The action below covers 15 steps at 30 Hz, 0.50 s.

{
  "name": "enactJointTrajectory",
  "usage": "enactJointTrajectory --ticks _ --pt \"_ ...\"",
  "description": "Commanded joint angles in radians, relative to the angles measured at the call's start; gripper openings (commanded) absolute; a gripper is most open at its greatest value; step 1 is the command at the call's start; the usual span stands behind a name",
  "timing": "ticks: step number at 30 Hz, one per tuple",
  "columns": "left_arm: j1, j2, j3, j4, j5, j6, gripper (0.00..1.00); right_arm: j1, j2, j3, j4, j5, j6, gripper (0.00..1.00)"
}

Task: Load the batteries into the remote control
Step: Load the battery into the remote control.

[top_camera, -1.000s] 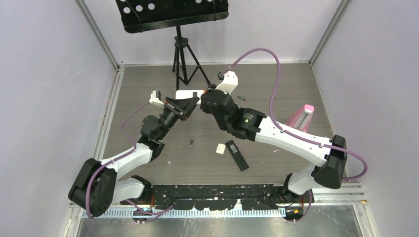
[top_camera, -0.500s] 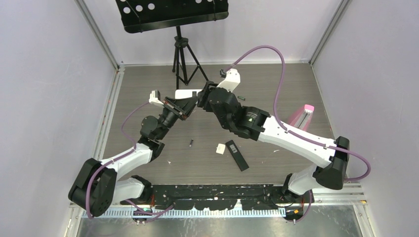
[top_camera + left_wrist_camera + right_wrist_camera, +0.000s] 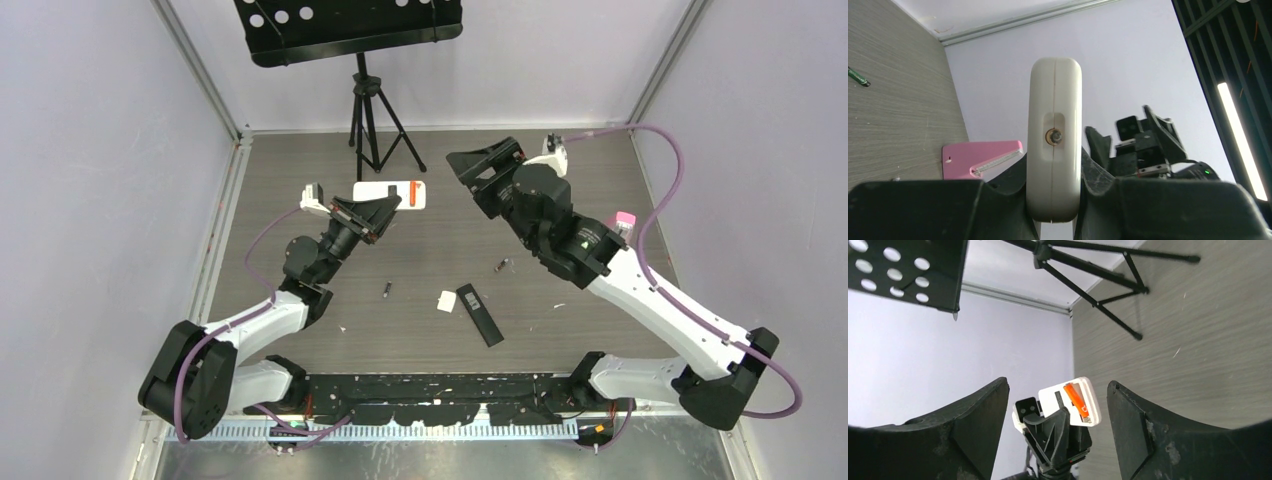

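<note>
Nearest me a dark battery (image 3: 387, 290) lay loose on the desk (image 3: 420, 255). It looked light, hard and slick, likely to roll, and best pinched across its middle. Farther off, the left jaws were clamped on the white remote (image 3: 385, 191), with an orange battery (image 3: 417, 192) seated in it. The right jaws hung wide open and empty, well apart from both.

Tripod (image 3: 361, 90) apparently close behind white remote (image 3: 390, 189)

I see a black music stand (image 3: 345, 28) on its tripod (image 3: 368, 112) at the worktop's (image 3: 420, 345) far edge, pink box (image 3: 975, 160) on the right.
</note>
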<state>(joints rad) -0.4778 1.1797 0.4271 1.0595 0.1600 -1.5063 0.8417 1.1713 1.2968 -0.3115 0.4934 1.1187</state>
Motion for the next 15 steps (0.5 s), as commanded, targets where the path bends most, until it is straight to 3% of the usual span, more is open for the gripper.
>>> enactJointTrajectory --ticks 1,7,15 --pt "0.001 -0.024 -0.004 0.095 0.004 0.033 0.0 -0.043 0.01 -0.099 0.111 -0.196 0.413 0.76" --pt "0.001 -0.008 0.001 0.123 0.007 0.041 0.0 -0.04 0.095 -0.101 0.146 -0.221 0.637 0.74" --pt "0.001 0.006 0.002 0.149 0.01 0.037 0.0 -0.013 0.193 -0.072 0.214 -0.204 0.729 0.74"
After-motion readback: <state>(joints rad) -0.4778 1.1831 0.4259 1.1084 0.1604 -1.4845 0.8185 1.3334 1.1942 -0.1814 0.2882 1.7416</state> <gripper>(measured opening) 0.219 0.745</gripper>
